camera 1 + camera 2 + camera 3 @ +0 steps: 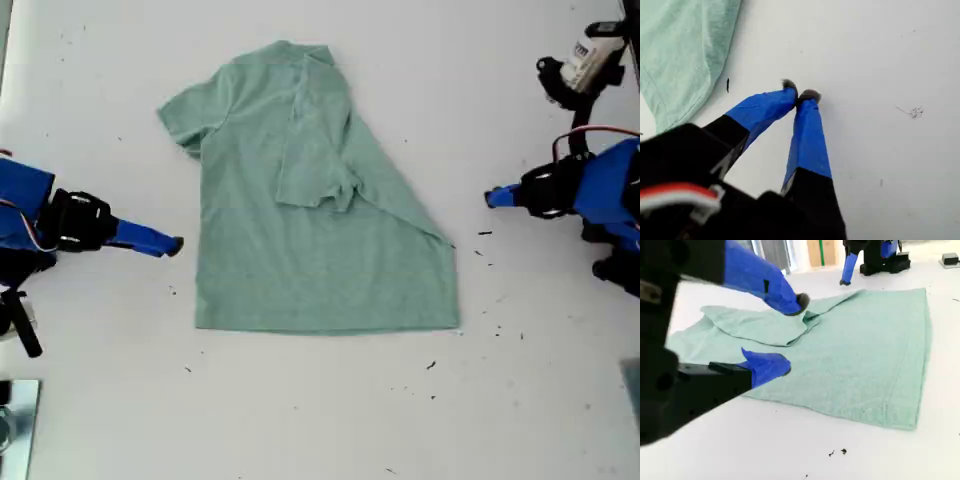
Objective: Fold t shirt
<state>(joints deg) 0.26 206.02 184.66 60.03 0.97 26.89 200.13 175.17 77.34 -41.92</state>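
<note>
The t shirt (320, 270) lies flat on the white table, collar toward the top of the exterior view, with one sleeve and side folded in over its middle. My first gripper (801, 92) is shut on nothing above bare table at the exterior view's right (490, 198), a short way from the shirt's edge (680, 50). At the exterior view's left my second gripper (176, 245) is open, with nothing between its blue fingers (791, 334), and sits close to the shirt's near side edge (860, 350). Across the shirt, the second wrist view also catches the first gripper (844, 281).
Small dark specks (431, 366) dot the white table (320, 420). A black and white device (585, 65) stands at the exterior view's top right, above the first arm's base. A metal piece (15, 420) sits at that view's bottom left corner.
</note>
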